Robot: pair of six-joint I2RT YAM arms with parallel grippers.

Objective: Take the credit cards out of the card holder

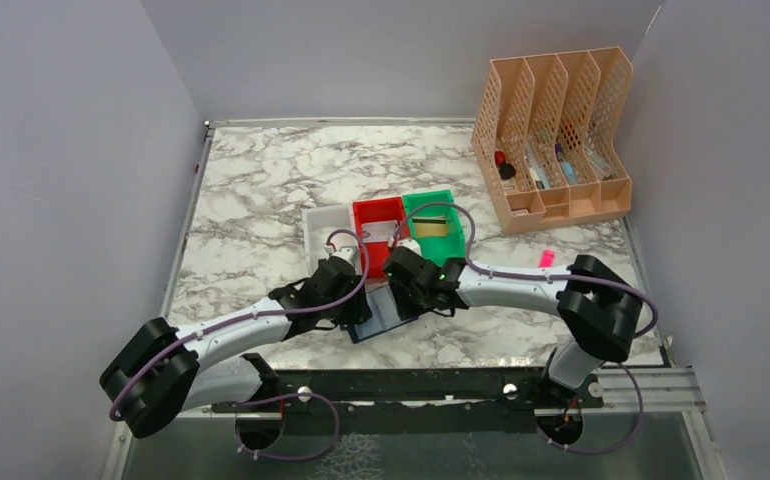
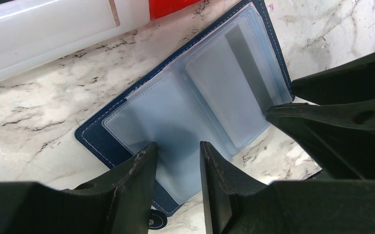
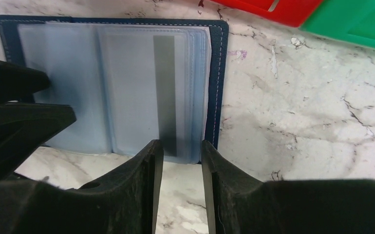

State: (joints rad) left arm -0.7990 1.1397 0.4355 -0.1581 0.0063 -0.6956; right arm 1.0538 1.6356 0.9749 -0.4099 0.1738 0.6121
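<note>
so both arms run from the bottom of the overhead frame and meet just below the middle, right over the card holder (image 2: 92,137), which lies open and flat on the marble table (image 1: 251,190). left gripper (image 2: 176,146) has its fingers parted a bit, tips down at one clear sleeve page, nothing pinched between them that I can see. right gripper (image 3: 180,145) same deal, fingers apart with a gap, sitting at the bottom edge of the other sleeve stack, where a dark grey strip (image 3: 165,87) shows through the plastic, can't tell if that's a card. just past the holder sit the white bin (image 1: 321,225), red bin (image 1: 376,212) and green bin (image 1: 429,203) in a row, with a tan card (image 1: 439,229) in the green one. pink stick (image 1: 545,259) off to the right, peach file rack (image 1: 551,130) upper right
</note>
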